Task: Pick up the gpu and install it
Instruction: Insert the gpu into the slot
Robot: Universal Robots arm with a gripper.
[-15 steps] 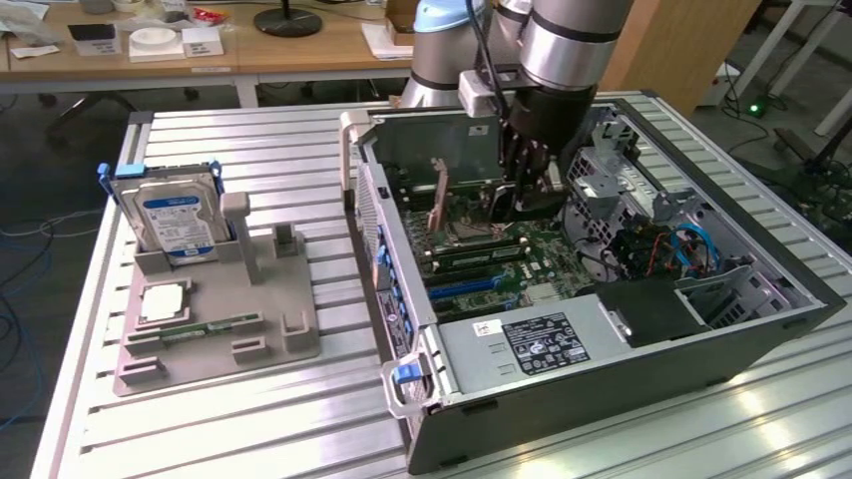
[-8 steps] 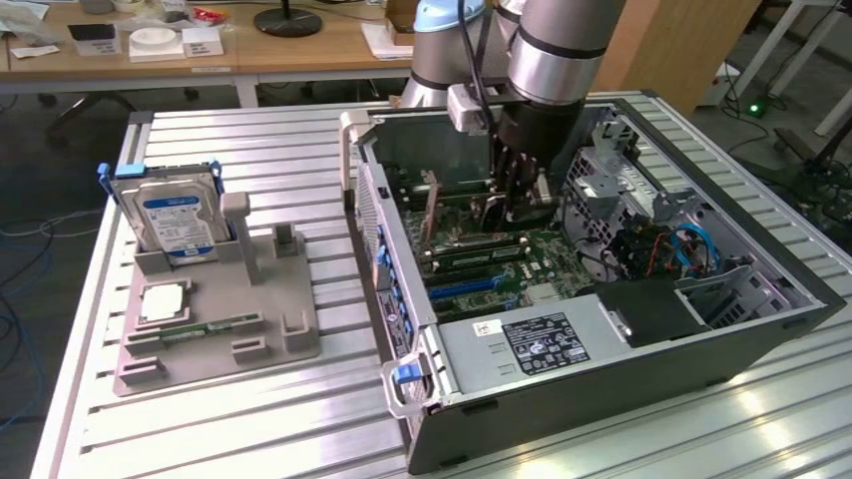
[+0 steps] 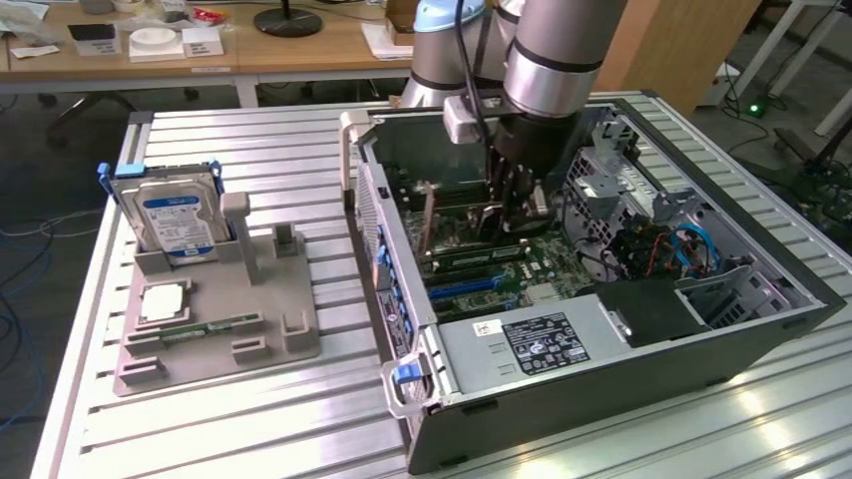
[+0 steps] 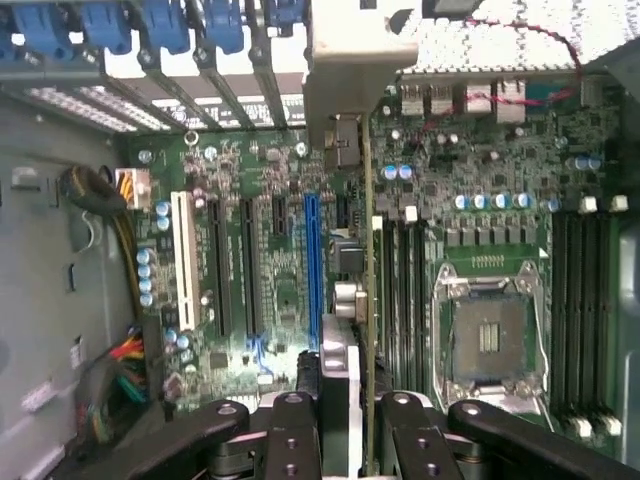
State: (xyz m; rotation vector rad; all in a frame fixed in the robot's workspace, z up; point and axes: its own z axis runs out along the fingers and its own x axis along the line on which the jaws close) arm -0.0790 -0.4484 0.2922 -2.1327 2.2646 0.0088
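Clamping narrowly on the slim dark gpu card (image 4: 352,260) with its silver end bracket, the black gripper (image 4: 345,408) held it edge-on above the green motherboard (image 4: 270,260), inside the open case (image 3: 639,389) at three o'clock from the grey parts tray (image 3: 213,354) in the exterior view, presumably to face its slots.

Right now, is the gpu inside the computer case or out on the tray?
Inside: the claw grips the gpu edge-on over the motherboard. Seated: cannot tell.
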